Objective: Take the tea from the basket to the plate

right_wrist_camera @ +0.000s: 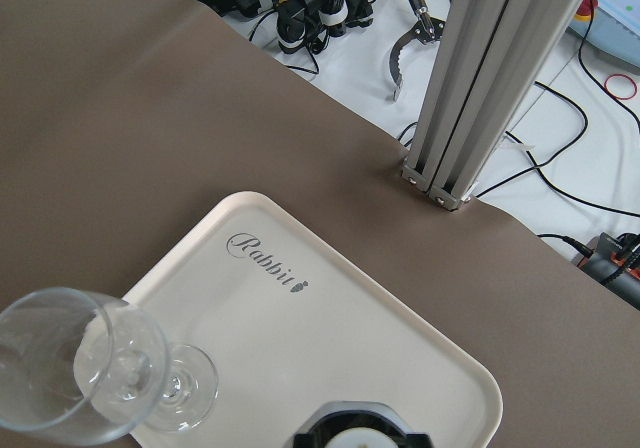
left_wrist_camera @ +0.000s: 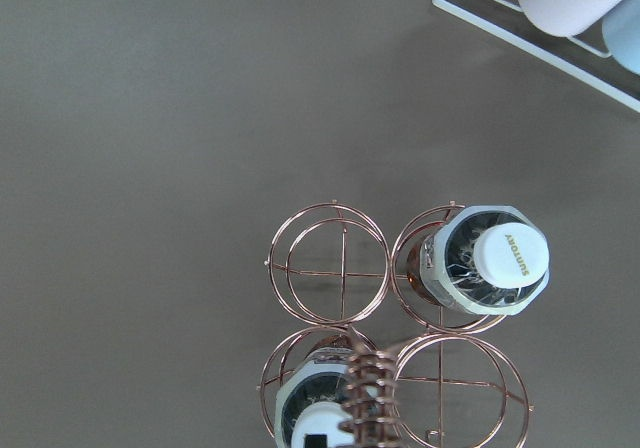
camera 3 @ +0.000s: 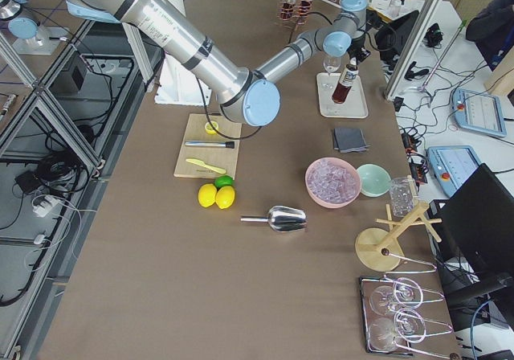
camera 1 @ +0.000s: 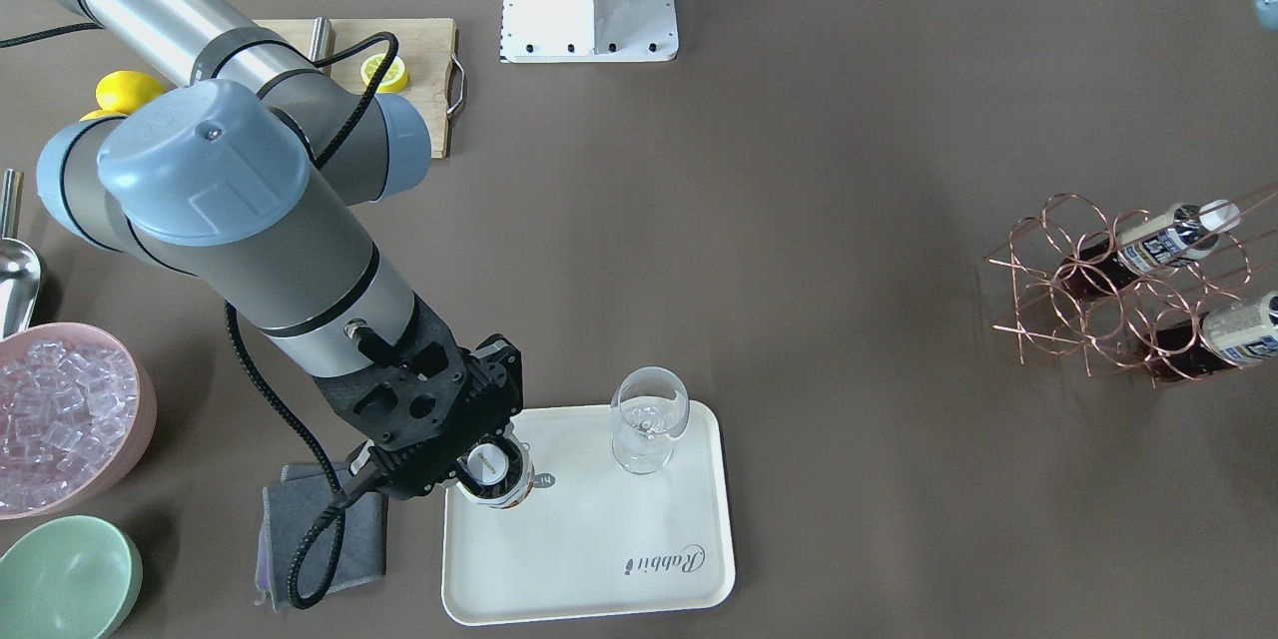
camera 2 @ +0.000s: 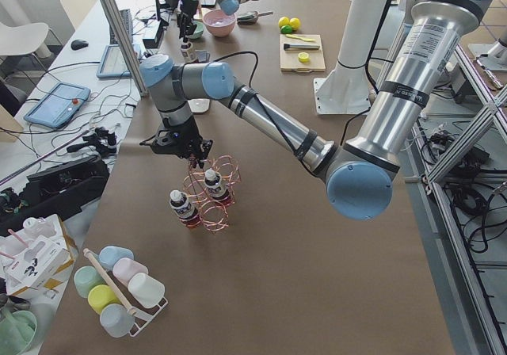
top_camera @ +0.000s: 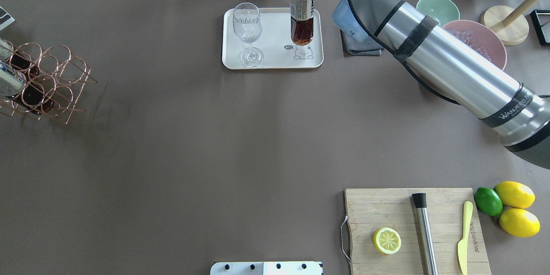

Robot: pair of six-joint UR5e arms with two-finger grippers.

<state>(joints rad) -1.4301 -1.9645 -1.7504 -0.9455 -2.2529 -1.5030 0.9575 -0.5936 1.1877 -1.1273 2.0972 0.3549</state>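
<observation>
My right gripper [camera 1: 489,467] is shut on the neck of a tea bottle [top_camera: 301,19] with dark brown tea and a white cap. It holds the bottle upright over the cream plate [camera 1: 599,559], by the bear drawing [top_camera: 303,53]. I cannot tell whether the bottle's base touches the plate. The copper wire basket [camera 1: 1098,300] hangs far off and holds two more tea bottles [left_wrist_camera: 490,263]. My left gripper [camera 2: 194,149] holds the basket [camera 2: 214,192] by its handle. It shows only in the exterior left view, so I cannot tell how open or shut it is.
A stemmed clear glass [camera 1: 649,419] stands on the plate beside the bottle. A grey cloth [camera 1: 319,529], a pink bowl of ice [camera 1: 60,419] and a mint-green bowl [camera 1: 65,579] lie next to the plate. A cutting board [top_camera: 412,227] with a lemon half sits near the robot.
</observation>
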